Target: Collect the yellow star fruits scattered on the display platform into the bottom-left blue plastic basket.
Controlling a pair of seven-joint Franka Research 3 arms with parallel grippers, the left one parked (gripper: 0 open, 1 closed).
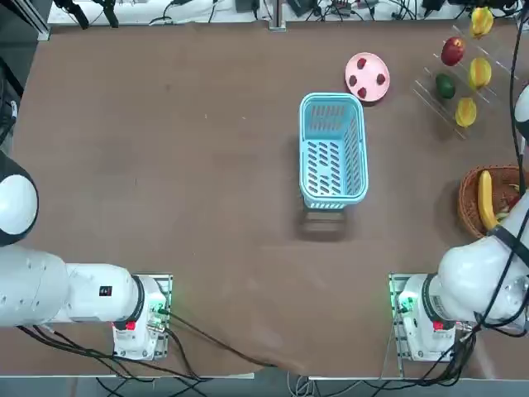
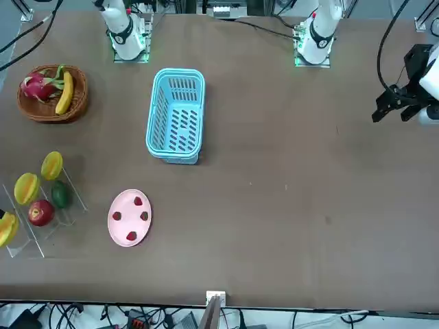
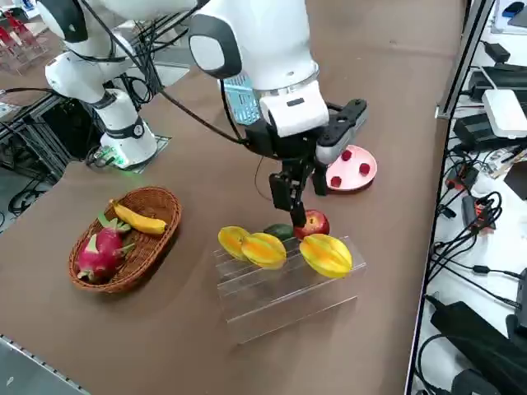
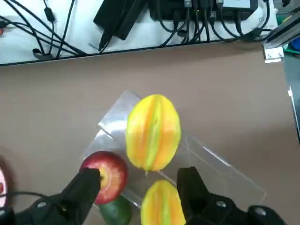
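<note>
Three yellow star fruits (image 3: pixel 233 240) (image 3: pixel 263 249) (image 3: pixel 326 254) lie on the clear stepped display platform (image 3: pixel 284 290), beside a red apple (image 3: pixel 314 223) and a green fruit (image 3: pixel 280 231). My right gripper (image 3: pixel 292 212) hangs open well above the platform, holding nothing. In the wrist view its two fingers (image 4: pixel 86 185) stand wide apart, with one star fruit (image 4: pixel 161 206) between them and another (image 4: pixel 153 131) beyond. The blue plastic basket (image 1: pixel 332 149) stands empty mid-table, well apart from the platform (image 1: pixel 463 87).
A pink plate (image 1: pixel 367 76) with small red berries sits beside the blue basket's far end. A round wicker basket (image 3: pixel 123 239) with a banana and a dragon fruit stands close to the platform. The table edge and cables run just beyond the platform.
</note>
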